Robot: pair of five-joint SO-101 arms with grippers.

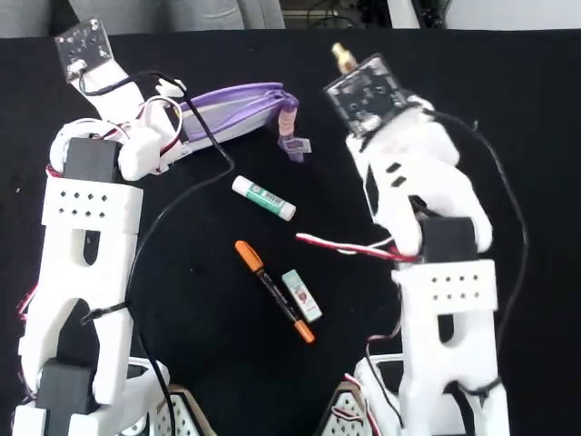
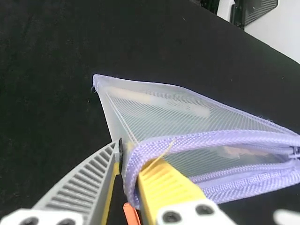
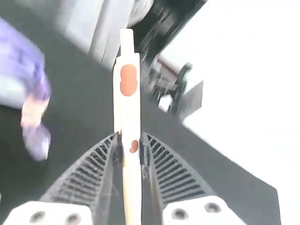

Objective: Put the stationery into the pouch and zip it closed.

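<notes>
Three pieces of stationery lie loose on the black desk (image 1: 200, 300) between the two arms. A white glue stick (image 1: 263, 198) with a green band lies on a diagonal, its far end toward the left arm and its near end toward the right arm. An orange-capped marker (image 1: 272, 291) with a dark barrel lies closer to the arm bases on much the same diagonal, with its cap at the far end. A small teal and white eraser (image 1: 301, 295) sits just beside the marker's barrel, on the right arm's side.

The pouch (image 1: 231, 107), purple-trimmed with translucent ribbed walls, lies toward the far side of the desk. Its long axis runs across the desk. One end is at the left arm. The other end carries a pink and purple charm (image 1: 290, 132) and points toward the right arm. The left gripper (image 2: 129, 157) is clamped on the pouch's purple zipper edge at a corner, one finger on each side of the rim. A pale, long shape shows through the pouch wall, but what it is cannot be told.

The right gripper (image 3: 129, 140) is closed around a white pen (image 3: 127, 93) with reddish marks. The pen's long axis runs straight out along the fingers. Its free end points toward the far edge of the desk, beside the charm end of the pouch and apart from it.
</notes>
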